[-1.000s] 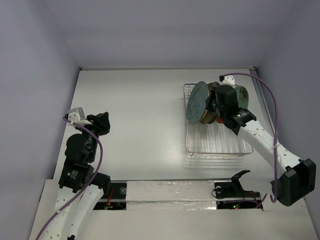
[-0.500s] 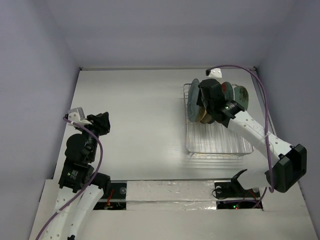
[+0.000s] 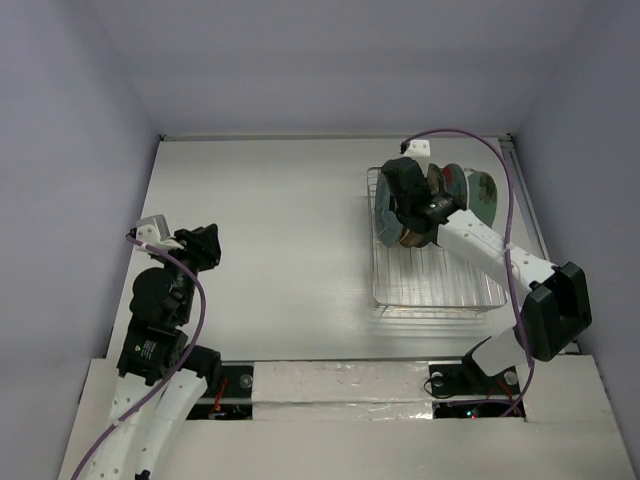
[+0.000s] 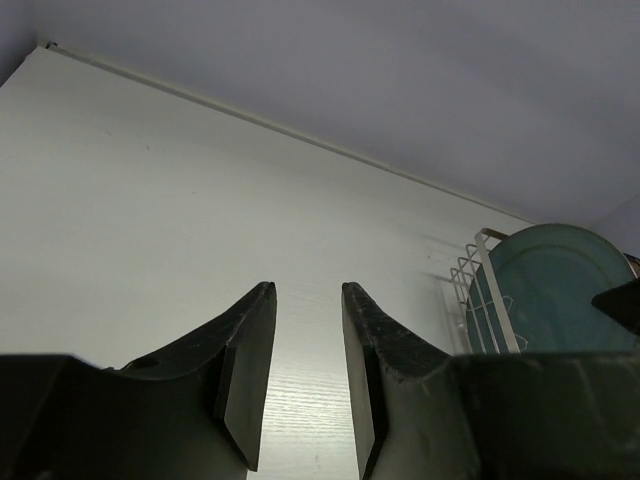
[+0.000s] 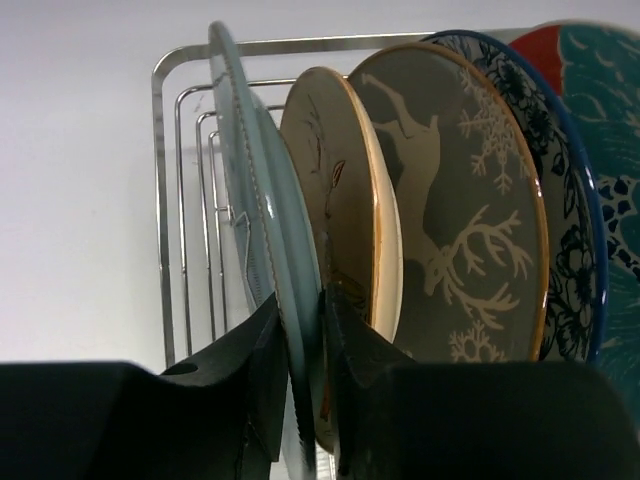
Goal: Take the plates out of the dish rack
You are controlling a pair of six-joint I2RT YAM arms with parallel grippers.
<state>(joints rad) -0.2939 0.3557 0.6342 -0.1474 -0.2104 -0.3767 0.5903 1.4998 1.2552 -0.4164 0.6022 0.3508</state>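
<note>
The silver wire dish rack (image 3: pixel 430 295) stands at the table's back right with several plates upright in it. Leftmost is the teal plate (image 5: pixel 250 180), and my right gripper (image 5: pixel 303 300) is shut on its rim, one finger against each face. Behind it stand a tan plate (image 5: pixel 340 190), a grey plate with a deer (image 5: pixel 450 200), a blue-patterned plate (image 5: pixel 570 230) and a red-rimmed one (image 5: pixel 590 50). From above, my right gripper (image 3: pixel 397 205) hides part of the teal plate (image 3: pixel 381 222). My left gripper (image 4: pixel 307 290) is open and empty, far left of the rack (image 4: pixel 480 280).
The near half of the rack holds no plates. White table stretches between my left gripper (image 3: pixel 205 245) and the rack. Walls close in the table at the back and both sides.
My right gripper has moved left across the tops of the plates, from the middle of the row to the teal plate, and now has that plate's rim between its fingers. The left arm is unmoved.
</note>
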